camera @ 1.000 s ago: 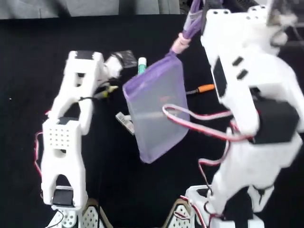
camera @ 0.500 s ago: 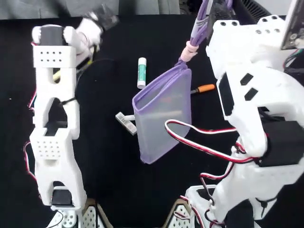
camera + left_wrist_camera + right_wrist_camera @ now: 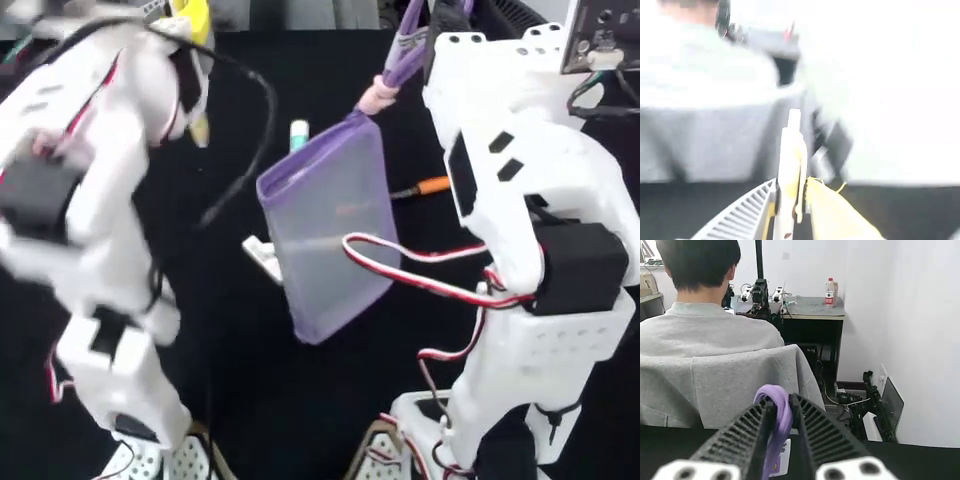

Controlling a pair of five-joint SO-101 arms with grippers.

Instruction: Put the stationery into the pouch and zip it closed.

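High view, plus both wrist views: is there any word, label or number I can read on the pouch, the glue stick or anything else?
Nothing is legible in any view.
On the pouch: a faint reddish mark, too blurred to read.
On the glue stick: label too small to read.
On the pen: no readable print.
On the bottle standing on the desk: label too small to read.

Left arm (image 3: pixel 90 200) badly blurred in high view, outline smeared. Left wrist view is blurred too: the pen (image 3: pixel 790 170) pinched in the left gripper (image 3: pixel 790 192) has its lower end cut off by the frame edge. Glue stick (image 3: pixel 298 135) half hidden behind pouch (image 3: pixel 330 230). White object (image 3: pixel 262 255) partly under the pouch, type unclear. Orange-handled tool (image 3: pixel 432 185) has its far end behind the right arm (image 3: pixel 520 200). Purple strap (image 3: pixel 775 415) cut off at frame edge.
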